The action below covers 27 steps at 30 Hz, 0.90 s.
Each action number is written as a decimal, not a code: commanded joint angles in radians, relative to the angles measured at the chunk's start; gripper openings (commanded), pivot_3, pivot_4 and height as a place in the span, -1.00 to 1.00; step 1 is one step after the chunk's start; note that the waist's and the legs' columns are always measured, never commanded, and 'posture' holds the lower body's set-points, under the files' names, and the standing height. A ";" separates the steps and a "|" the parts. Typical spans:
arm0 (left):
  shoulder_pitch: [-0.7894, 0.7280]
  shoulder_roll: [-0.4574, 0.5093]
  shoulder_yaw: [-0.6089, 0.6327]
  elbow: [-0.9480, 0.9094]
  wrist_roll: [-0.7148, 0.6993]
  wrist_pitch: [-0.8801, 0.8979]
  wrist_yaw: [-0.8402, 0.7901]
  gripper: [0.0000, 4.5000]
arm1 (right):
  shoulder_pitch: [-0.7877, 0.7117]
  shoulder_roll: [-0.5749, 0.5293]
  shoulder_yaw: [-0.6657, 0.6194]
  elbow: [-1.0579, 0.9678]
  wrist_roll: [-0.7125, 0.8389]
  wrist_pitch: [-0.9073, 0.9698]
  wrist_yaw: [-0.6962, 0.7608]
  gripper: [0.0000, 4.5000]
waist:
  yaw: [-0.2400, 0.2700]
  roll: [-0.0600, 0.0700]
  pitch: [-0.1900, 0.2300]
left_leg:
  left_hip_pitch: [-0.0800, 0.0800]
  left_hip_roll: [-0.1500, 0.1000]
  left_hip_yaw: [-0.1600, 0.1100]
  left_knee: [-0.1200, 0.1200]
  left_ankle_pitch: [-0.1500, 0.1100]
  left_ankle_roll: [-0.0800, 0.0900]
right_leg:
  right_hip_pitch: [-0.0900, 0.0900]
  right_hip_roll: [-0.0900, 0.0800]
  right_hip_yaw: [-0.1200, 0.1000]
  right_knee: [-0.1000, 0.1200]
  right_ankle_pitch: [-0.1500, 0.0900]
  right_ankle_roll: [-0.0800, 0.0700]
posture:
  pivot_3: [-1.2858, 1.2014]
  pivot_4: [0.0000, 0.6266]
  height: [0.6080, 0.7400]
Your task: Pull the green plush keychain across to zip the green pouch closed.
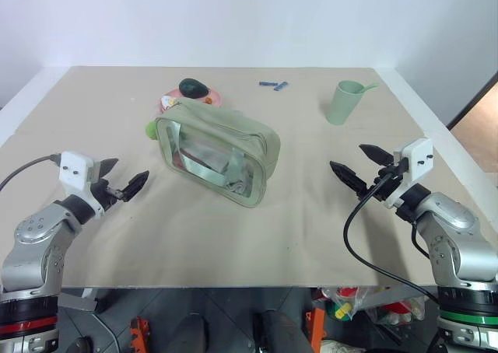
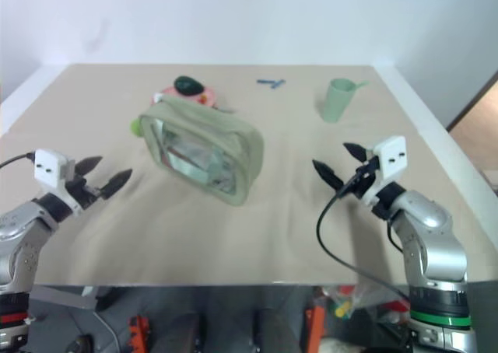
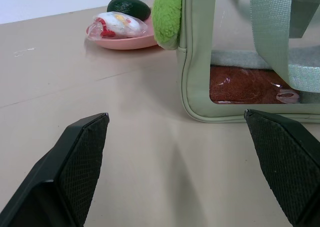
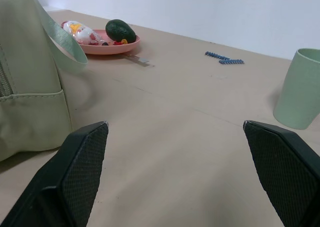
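1. Sage-green fabric made up the green pouch [image 1: 218,152], which lay mid-table with its clear front panel turned toward the robot, its long axis running diagonally from far-left to near-right.
2. The green plush keychain [image 3: 167,14] hung at the pouch's far-left end, so the pull probably had to run along the top toward the near-right end.
3. The left gripper [image 1: 121,179] hovered over the table on the pouch's left, fingers spread wide and grasping nothing; it looked placed to reach the keychain.
4. The right gripper [image 1: 359,166] hovered on the pouch's right, likewise spread and empty, likely posted to steady the bag's other end.
5. A pink plate [image 1: 212,99] carrying a dark green oval lump [image 1: 191,86] sat just behind the keychain end, crowding any approach from the far side.
6. A pale green cup [image 1: 342,102] and small blue pieces [image 1: 273,84] stood well apart, out of the way.
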 commanded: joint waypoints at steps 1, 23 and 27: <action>-0.020 0.014 0.001 -0.024 -0.006 -0.005 -0.005 1.00 | 0.018 -0.017 -0.003 -0.016 0.009 -0.010 0.022 0.99 | 0.000 0.000 0.000 | 0.000 0.000 0.000 0.000 0.000 0.000 | 0.000 0.000 0.000 0.000 0.000 0.000 | 0.03 -0.52 1.00; -0.041 0.069 -0.007 -0.192 -0.218 0.174 -0.159 1.00 | 0.004 -0.036 -0.016 -0.061 0.082 0.076 0.059 0.99 | -0.001 0.000 0.000 | 0.000 0.000 0.001 0.000 0.000 0.000 | 0.000 0.000 0.001 0.000 0.000 0.000 | 0.03 -0.52 1.00; -0.044 0.152 -0.044 -0.323 -0.348 0.308 -0.248 1.00 | -0.138 -0.079 0.019 -0.088 0.186 0.206 0.111 0.99 | -0.005 0.002 0.002 | -0.001 0.000 0.003 0.000 0.000 0.000 | -0.002 0.000 0.002 0.000 0.000 0.000 | 0.03 -0.52 1.00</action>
